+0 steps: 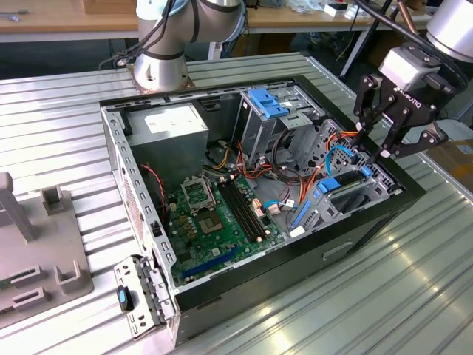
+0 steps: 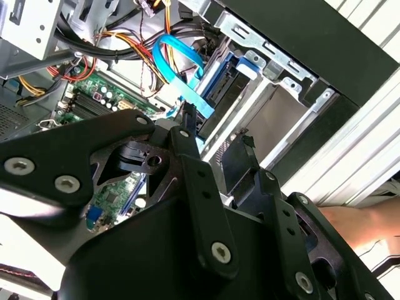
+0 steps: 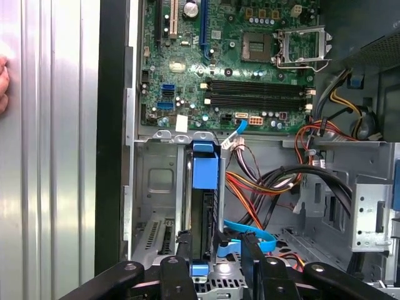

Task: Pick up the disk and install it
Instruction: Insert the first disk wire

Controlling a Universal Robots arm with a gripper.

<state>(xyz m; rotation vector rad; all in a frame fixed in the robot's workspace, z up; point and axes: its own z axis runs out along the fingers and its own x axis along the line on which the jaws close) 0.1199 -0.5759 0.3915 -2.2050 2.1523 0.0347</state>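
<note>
The disk (image 1: 341,183) stands on edge in the grey drive bay at the corner of the open computer case on the exterior view's right. It is a dark slab in blue carrier rails. In the first wrist view the disk (image 3: 205,173) sits in the bay slot, its blue end toward the motherboard. My gripper (image 1: 372,145) hangs open just above it, with nothing between its fingers. In the first wrist view the two black fingers (image 3: 180,262) stand either side of the disk's line. In the second wrist view the gripper (image 2: 217,122) points down at the blue-framed disk (image 2: 220,87).
The case holds a green motherboard (image 1: 218,218), a power supply (image 1: 170,126), a metal cage with a blue latch (image 1: 267,102), and orange, black and blue cables (image 3: 275,181) beside the bay. A grey fixture (image 1: 37,251) stands on the ribbed table. A person's hand (image 3: 2,84) rests near the case.
</note>
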